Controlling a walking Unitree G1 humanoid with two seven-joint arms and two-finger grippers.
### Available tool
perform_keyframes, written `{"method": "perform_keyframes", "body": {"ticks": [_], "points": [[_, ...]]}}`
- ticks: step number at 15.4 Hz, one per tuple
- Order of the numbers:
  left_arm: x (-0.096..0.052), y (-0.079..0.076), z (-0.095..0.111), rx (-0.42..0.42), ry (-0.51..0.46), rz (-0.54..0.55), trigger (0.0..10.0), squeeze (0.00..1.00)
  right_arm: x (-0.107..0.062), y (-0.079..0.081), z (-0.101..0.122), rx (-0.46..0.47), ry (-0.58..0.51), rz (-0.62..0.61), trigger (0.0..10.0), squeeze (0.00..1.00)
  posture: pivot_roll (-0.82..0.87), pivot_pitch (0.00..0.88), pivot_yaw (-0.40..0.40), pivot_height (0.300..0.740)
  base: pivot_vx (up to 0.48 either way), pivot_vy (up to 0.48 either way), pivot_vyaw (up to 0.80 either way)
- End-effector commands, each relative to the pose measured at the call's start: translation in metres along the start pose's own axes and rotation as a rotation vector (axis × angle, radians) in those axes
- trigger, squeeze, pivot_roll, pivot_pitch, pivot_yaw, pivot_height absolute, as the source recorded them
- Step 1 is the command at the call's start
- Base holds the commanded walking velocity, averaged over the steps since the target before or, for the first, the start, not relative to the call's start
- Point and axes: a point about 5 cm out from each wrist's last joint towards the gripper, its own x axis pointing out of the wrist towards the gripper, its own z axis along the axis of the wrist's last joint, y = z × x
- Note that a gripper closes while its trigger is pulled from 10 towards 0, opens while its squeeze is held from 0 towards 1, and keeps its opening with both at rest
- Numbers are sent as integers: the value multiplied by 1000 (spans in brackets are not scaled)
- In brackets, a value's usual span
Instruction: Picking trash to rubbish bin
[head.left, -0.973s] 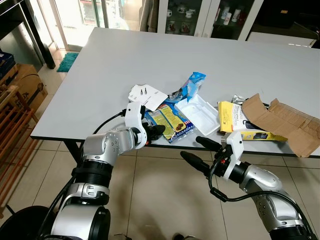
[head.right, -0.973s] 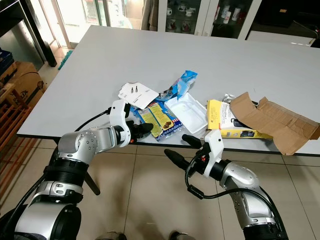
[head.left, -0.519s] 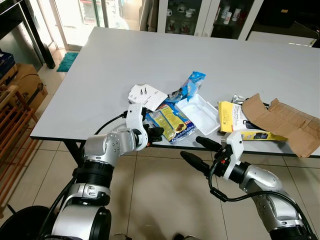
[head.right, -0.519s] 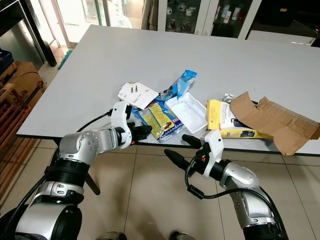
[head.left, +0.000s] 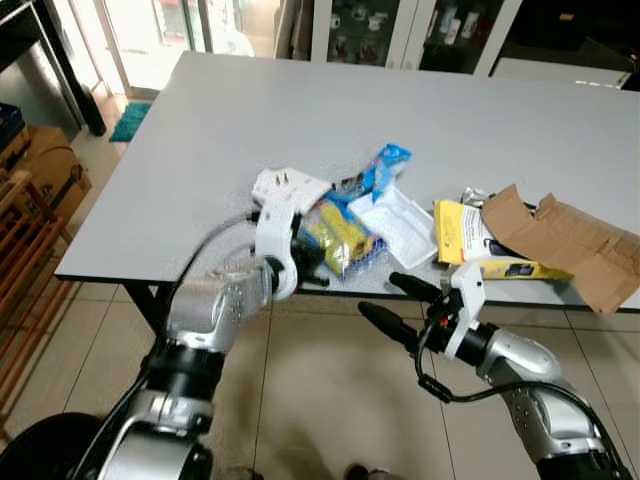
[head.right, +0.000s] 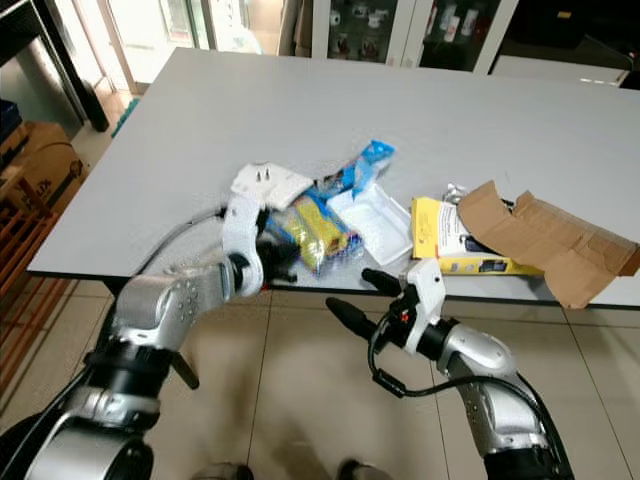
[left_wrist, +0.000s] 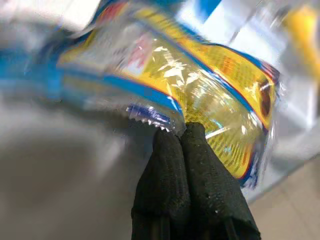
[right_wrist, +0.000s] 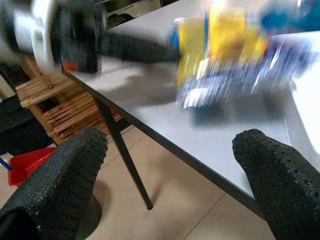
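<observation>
The right gripper (head.left: 398, 302) is held nearest, in front of the front edge of the grey rectangular desk (head.left: 180, 170), its two black fingers spread wide with nothing between them. Just beyond, the left gripper (left_wrist: 178, 135) is seen at the desk edge with its fingers pressed together on the serrated edge of the crinkled yellow-and-blue plastic snack wrapper (head.left: 343, 240), which is lifted slightly at the front of the desk. The pinch is judged shallow, on the seal strip only; the slick film could slip free during carrying, or the wrapper could drag the neighbouring white foam tray (head.left: 398, 225) and white paper card (head.left: 290, 187) off the edge, since these are touching or just beside it. The wrapper appears glossy, transparent in part, with a yellow printed panel and blue borders; motion blur obscures its print. Farther right lie a yellow printed box (head.left: 470, 235) and torn brown cardboard (head.left: 570, 245).
</observation>
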Motion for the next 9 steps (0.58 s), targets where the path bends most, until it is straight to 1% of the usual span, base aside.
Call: {"method": "perform_keyframes", "body": {"ticks": [1, 2, 3, 4, 5, 6, 8, 9], "points": [[-8, -10, 23, 130, -148, -20, 10000, 0, 0, 0, 3, -5, -5, 4, 10000, 0, -39, 80, -54, 740, 0, 0, 0], [-10, -11, 29, 164, -187, -16, 10000, 0, 1, 0, 3, -5, -6, 5, 10000, 0, -38, 79, -55, 740, 0, 0, 0], [-16, -14, 41, 203, -276, -8, 10000, 0, 2, 0, 4, -6, -8, 6, 10000, 0, -35, 78, -58, 740, 0, 0, 0], [-18, -15, 46, 210, -310, -6, 10000, 0, 2, 0, 4, -7, -10, 7, 10000, 0, -35, 78, -58, 740, 0, 0, 0], [-21, -18, 52, 237, -360, -5, 10000, 0, 3, 0, 5, -9, -11, 9, 10000, 0, -33, 76, -60, 740, 0, 0, 0], [-22, -22, 53, 256, -385, -16, 10000, 0, 3, -1, 6, -11, -11, 11, 10000, 0, -33, 76, -60, 740, 0, 0, 0], [-23, -27, 52, 255, -421, -27, 10000, 0, 4, -1, 6, -13, -13, 11, 10000, 0, -36, 74, -60, 740, 0, 0, 0], [-23, -28, 53, 261, -443, -15, 10000, 0, 4, -1, 7, -16, -15, 8, 10000, 0, -36, 74, -60, 740, 0, 0, 0]]}}
